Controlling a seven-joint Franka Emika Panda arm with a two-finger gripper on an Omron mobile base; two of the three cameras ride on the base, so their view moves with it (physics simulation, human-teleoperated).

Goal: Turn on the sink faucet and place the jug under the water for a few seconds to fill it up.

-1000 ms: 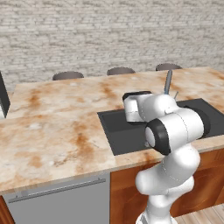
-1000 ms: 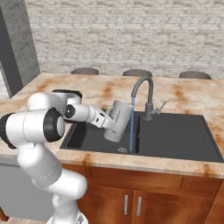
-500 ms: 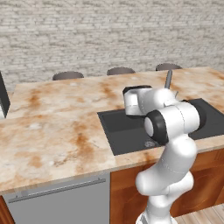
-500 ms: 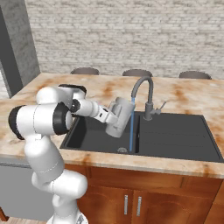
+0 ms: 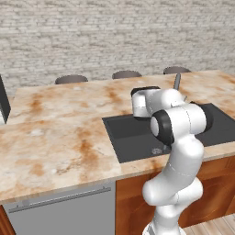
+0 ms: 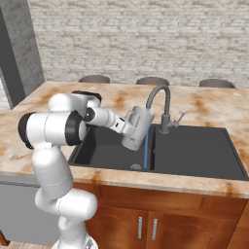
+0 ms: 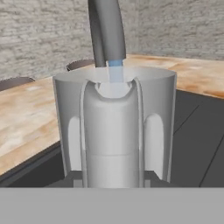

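One jug (image 6: 136,128) is held by our gripper (image 6: 127,127), clamped on its handle (image 7: 112,131), over the sink's (image 6: 194,155) left half near the back edge. In our right base view its long axis leans, mouth up toward the faucet (image 6: 163,104) spout. Water (image 6: 145,151) runs past it to the basin. Our fingertips are hidden; in our left base view our arm hides the jug.

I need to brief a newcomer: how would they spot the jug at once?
Find the black sink set in the marble counter. Under the arched spout of the faucet, held tilted over the basin, is the jug: translucent grey, cylindrical, with a loop handle.
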